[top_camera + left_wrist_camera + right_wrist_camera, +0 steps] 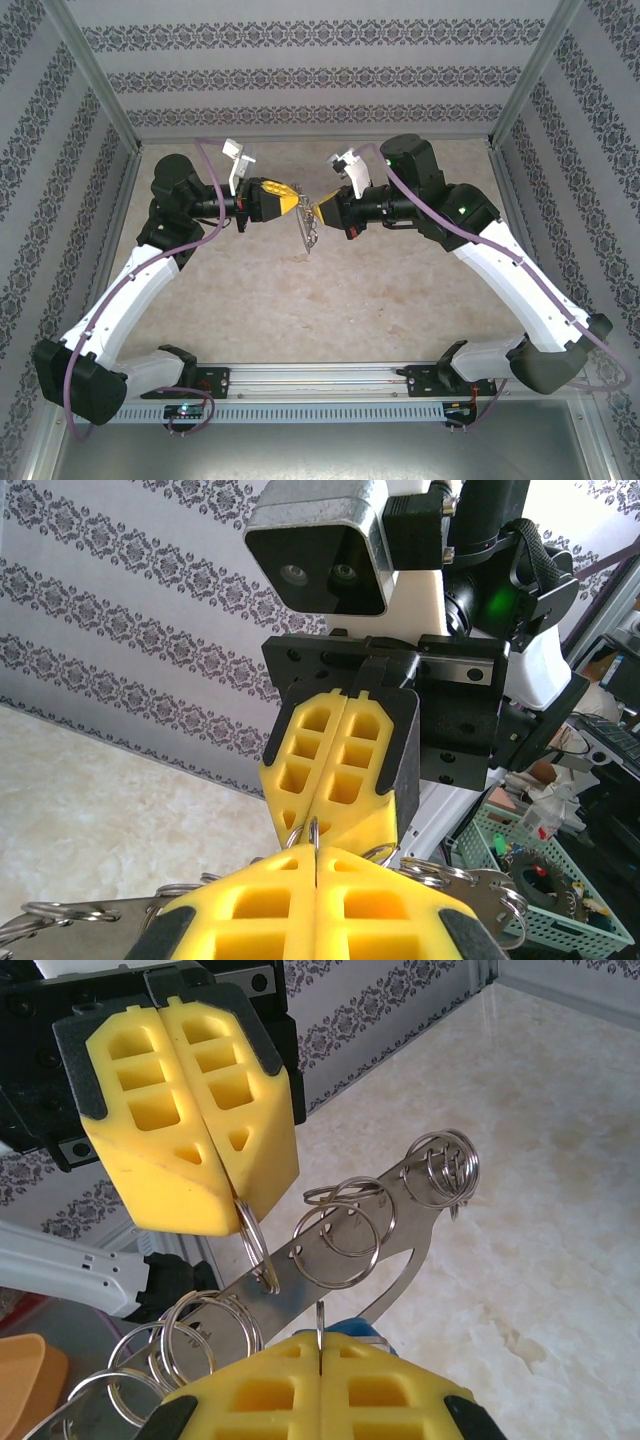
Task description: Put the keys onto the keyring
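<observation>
Two grippers met tip to tip above the middle of the pale marbled table [300, 310] in the top view. From the left of that frame the left arm reached inward. The left gripper [296, 197] had its yellow fingers pressed together and pointing right. Just right of it the keyring [312, 238] hung down off the table as a thin grey shape, directly beneath the meeting fingertips. The right gripper [318, 210] came in from the right, its jaws likewise closed, almost touching the left one.

Seen from the right wrist, the left gripper filled the upper left, its fingers [215, 1175] closed tight on one split ring [252, 1245] of the keyring. That ring passed through a hole in a flat grey metal strip [400, 1215], which ran tilted from the lower left up toward the upper right. More wire rings were strung along it. One cluster sat at the lower left, a pair near the middle, and another group at the upper right end.

At the bottom centre the right gripper's own fingers were squeezed shut on a split ring. A thin silver edge stood up out of the seam, and a sliver of blue showed just right of it, close under the strip. Whether that edge touched the strip could not be told.
</observation>
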Controlling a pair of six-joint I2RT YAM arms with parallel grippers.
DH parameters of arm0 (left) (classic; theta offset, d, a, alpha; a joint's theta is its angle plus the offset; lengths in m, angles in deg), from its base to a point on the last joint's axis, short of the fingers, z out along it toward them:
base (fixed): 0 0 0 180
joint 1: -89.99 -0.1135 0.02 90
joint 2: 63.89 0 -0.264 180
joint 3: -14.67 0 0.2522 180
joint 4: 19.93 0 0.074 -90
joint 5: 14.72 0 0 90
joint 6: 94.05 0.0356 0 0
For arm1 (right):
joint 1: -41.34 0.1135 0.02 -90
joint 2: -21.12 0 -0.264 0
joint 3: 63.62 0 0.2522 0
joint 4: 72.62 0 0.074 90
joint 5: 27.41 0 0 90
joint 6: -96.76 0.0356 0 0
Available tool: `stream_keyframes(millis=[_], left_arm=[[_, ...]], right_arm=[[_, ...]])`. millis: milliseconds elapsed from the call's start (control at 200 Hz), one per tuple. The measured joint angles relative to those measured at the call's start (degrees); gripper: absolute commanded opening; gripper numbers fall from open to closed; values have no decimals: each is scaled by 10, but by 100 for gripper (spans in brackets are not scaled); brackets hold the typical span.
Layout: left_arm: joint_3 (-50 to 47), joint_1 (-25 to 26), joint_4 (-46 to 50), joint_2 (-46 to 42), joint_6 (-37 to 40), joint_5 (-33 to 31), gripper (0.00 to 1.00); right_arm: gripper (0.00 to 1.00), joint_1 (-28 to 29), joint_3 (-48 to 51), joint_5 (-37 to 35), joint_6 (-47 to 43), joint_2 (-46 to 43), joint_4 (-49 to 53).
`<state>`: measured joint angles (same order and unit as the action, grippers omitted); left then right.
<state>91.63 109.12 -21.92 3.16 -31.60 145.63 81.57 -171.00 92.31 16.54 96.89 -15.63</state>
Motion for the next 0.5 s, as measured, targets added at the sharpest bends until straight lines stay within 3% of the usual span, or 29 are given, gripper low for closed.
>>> stream_keyframes(millis=[270,500], left_arm=[[0,0,18,0,14,-3,0],[0,0,206,0,122,-70,0]], right_arm=[[0,0,5,-1,4,-2,-2],[0,-24,21,-26,10,-9,12]])
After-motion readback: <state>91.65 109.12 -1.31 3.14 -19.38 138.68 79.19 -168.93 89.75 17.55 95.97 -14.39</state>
